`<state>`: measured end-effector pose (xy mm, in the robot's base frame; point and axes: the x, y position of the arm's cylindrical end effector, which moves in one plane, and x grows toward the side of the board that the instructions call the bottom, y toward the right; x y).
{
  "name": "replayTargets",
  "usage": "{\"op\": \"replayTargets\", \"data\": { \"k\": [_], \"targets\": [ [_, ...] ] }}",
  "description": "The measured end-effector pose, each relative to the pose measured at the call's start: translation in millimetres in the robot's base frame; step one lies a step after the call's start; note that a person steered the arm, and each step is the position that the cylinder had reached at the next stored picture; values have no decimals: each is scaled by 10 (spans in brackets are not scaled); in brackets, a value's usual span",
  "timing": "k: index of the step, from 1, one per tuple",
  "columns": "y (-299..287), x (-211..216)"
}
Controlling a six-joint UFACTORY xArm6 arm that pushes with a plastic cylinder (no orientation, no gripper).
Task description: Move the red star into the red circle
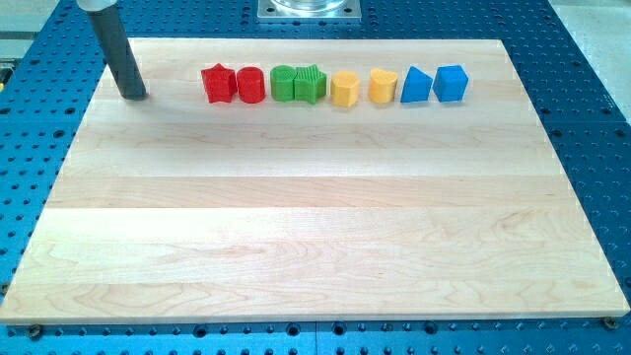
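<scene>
Tip [135,96] left of red star [217,83], apart

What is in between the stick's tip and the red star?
Nothing. In the camera view only bare wooden board lies between my tip, at the view's left, and the red star, which touches the red circle.

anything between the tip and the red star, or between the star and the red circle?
Nothing visible. My tip sits at the view's left of the row, with bare board between it and the red star. The red circle is right beside the star on the view's right, touching or nearly so, nothing between them.
</scene>
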<state>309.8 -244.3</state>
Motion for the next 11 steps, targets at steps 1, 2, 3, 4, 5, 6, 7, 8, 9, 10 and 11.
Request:
{"op": "replayTargets", "data": {
  "k": [1,2,3,4,5,6,7,8,9,10,11],
  "targets": [
    [0,-3],
    [35,-3],
    [548,-274],
    [716,-509],
    [784,-691],
    [1108,-827],
    [1188,-760],
    [1769,-855],
    [2088,-924],
    [2088,-877],
    [1735,-788]
  ]
}}
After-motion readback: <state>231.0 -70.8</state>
